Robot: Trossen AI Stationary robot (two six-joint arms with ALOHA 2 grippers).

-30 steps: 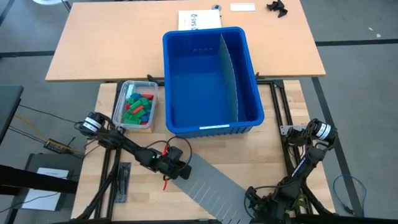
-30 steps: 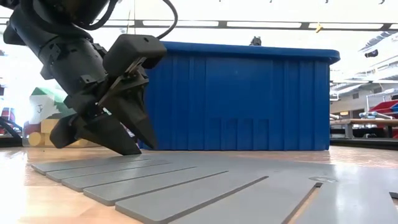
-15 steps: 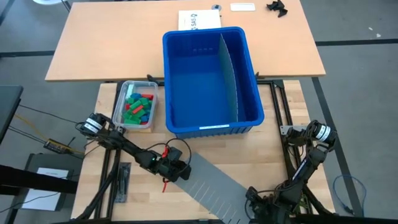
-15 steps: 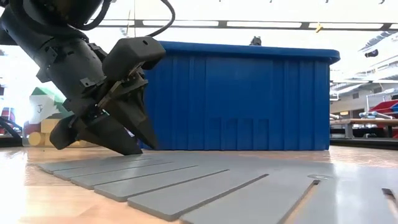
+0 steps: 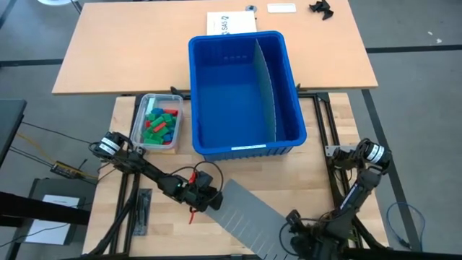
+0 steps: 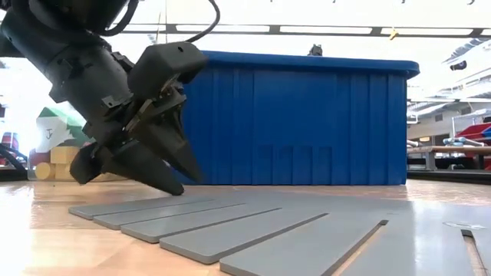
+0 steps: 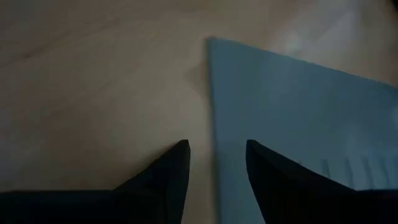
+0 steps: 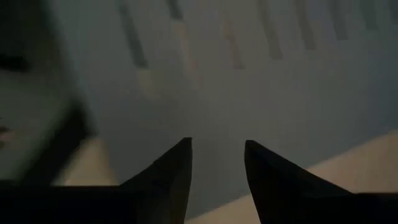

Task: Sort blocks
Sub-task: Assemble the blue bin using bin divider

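Observation:
The blocks (image 5: 160, 124), red, green and blue, lie heaped in a small clear tub (image 5: 137, 131) at the table's left. A grey slotted panel (image 5: 249, 213) lies flat on the wood in front of the blue bin (image 5: 245, 150). My left gripper (image 7: 216, 149) is open at the panel's far left corner (image 7: 210, 43); one finger is over bare wood, the other over the panel (image 7: 298, 112). In the low view its fingertips (image 6: 173, 186) slant down to table level. My right gripper (image 8: 217, 146) is open over the panel's near end (image 8: 249, 74), at the table's near right (image 5: 297, 232). My left gripper slants down from the table's left, its fingertips low on either side of the panel's left edge (image 7: 212, 124); I cannot tell whether they touch it. My right gripper points down at the panel's slotted face (image 8: 205, 93); I cannot tell whether its fingers touch the panel.
The blue bin has a grey divider (image 5: 266, 87) standing in it, toward its right side. Behind it stands a second table with a white sheet (image 5: 231, 23). A dark flat tool (image 5: 142, 211) lies at the near left. Bare wood shows right of the panel.
The grey panel has slid a little toward the table's right and near edges, so its left end has drawn away from my left gripper. My right arm's wrist has risen and tipped. My left gripper has stayed in place and rolled slightly.

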